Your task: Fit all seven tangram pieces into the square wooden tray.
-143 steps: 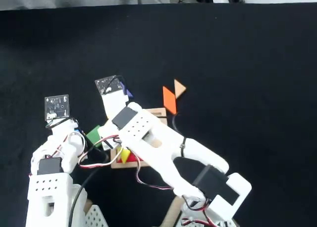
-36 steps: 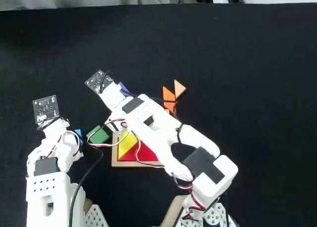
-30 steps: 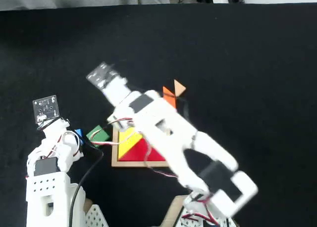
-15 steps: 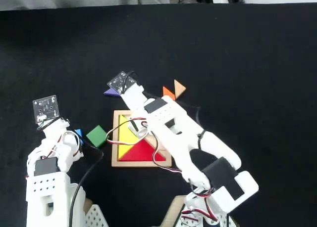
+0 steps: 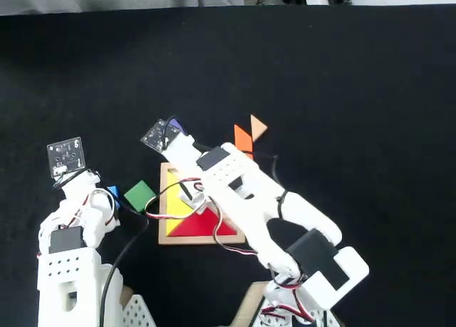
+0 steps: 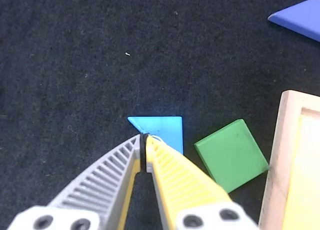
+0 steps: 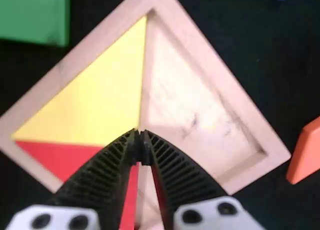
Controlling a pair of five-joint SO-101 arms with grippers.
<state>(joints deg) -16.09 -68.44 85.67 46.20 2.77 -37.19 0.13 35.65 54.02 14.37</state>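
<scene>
The square wooden tray [image 5: 165, 172] holds a yellow triangle [image 7: 100, 102] and a red triangle [image 7: 70, 157]; the rest of its floor [image 7: 185, 109] is bare. My right gripper [image 7: 139, 136] is shut and empty, its tips over the tray's middle where the yellow and red pieces meet. My left gripper [image 6: 144, 140] is shut, its tips at the edge of a small blue triangle [image 6: 160, 132] on the cloth. A green square [image 6: 231, 154] lies between that triangle and the tray. A purple piece [image 5: 175, 125] lies beyond the tray.
An orange parallelogram [image 5: 244, 138] and a light orange triangle [image 5: 258, 126] lie on the black cloth past the tray's far right corner. The right arm [image 5: 242, 195] stretches across the tray and hides much of it. The far half of the table is open cloth.
The right arm's wrist has swung about above the tray and now sits lower over its middle. The tray has shifted slightly. The left arm has kept still for the last second.
</scene>
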